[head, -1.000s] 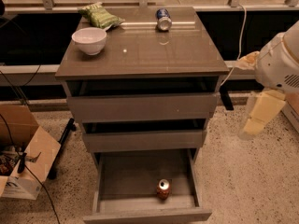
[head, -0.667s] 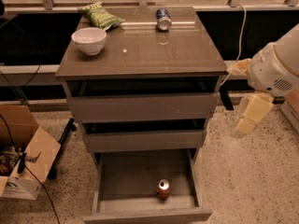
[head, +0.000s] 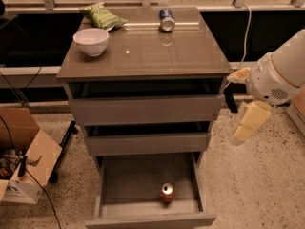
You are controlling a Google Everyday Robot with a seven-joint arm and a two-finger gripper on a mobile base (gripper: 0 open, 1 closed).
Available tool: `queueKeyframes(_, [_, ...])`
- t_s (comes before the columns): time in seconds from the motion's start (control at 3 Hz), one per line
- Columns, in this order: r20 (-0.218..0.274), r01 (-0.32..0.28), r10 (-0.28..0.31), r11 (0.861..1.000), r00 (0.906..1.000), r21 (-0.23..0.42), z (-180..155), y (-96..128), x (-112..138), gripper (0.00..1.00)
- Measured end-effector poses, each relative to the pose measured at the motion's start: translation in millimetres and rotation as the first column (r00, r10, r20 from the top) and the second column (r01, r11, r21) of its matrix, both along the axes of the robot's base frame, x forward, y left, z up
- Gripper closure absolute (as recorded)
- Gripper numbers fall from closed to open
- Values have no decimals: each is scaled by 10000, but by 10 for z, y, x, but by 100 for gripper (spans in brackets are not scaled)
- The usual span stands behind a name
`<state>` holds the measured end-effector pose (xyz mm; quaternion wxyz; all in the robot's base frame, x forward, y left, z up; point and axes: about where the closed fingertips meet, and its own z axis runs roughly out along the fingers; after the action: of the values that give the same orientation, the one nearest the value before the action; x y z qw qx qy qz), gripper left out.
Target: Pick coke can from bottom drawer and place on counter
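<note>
My gripper (head: 248,123) hangs above and to the right of the open bottom drawer (head: 128,180); it is spread wide open. The coke can (head: 167,193) stands upright inside that drawer, near its front wall.
</note>
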<state>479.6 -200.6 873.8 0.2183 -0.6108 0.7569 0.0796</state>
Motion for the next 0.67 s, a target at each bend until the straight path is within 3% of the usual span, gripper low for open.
queueKeyframes(0.67, [-269, 617, -592, 9926, 9979, 1048, -846, 122, 213, 0])
